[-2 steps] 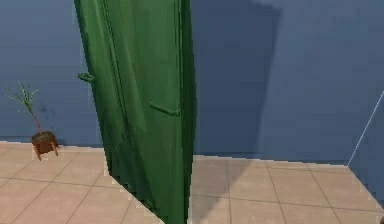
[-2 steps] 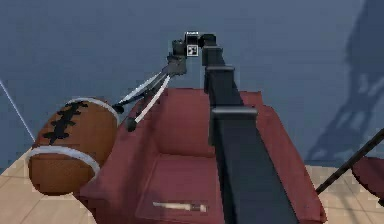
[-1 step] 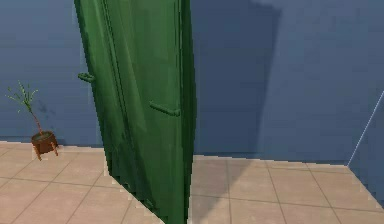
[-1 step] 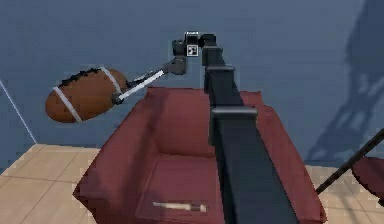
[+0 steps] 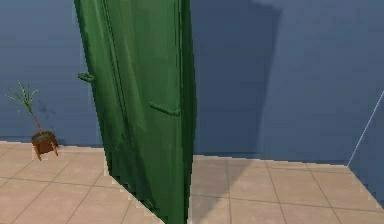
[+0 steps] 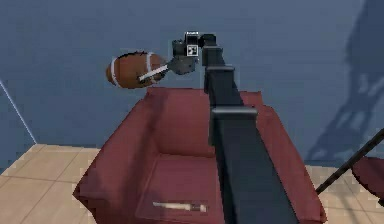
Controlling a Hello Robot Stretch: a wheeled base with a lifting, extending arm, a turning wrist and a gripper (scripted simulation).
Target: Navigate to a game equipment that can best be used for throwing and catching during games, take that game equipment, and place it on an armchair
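In the arm side view a brown football with white stripes (image 6: 133,70) hangs at the far end of my gripper (image 6: 163,68), against the blue wall and clear of every surface, so the gripper holds it. Below it stands a dark red armchair (image 6: 150,150). The ball is above the top of the chair's back and a little toward that view's left. My dark arm (image 6: 235,130) rises across the chair from the bottom edge.
A thin pale object (image 6: 180,207) lies on the armchair's seat. A dark slanted rod (image 6: 350,168) stands at the arm side view's right. In the forward view a green door (image 5: 140,100) stands ajar close ahead, with a potted plant (image 5: 40,135) by the blue wall.
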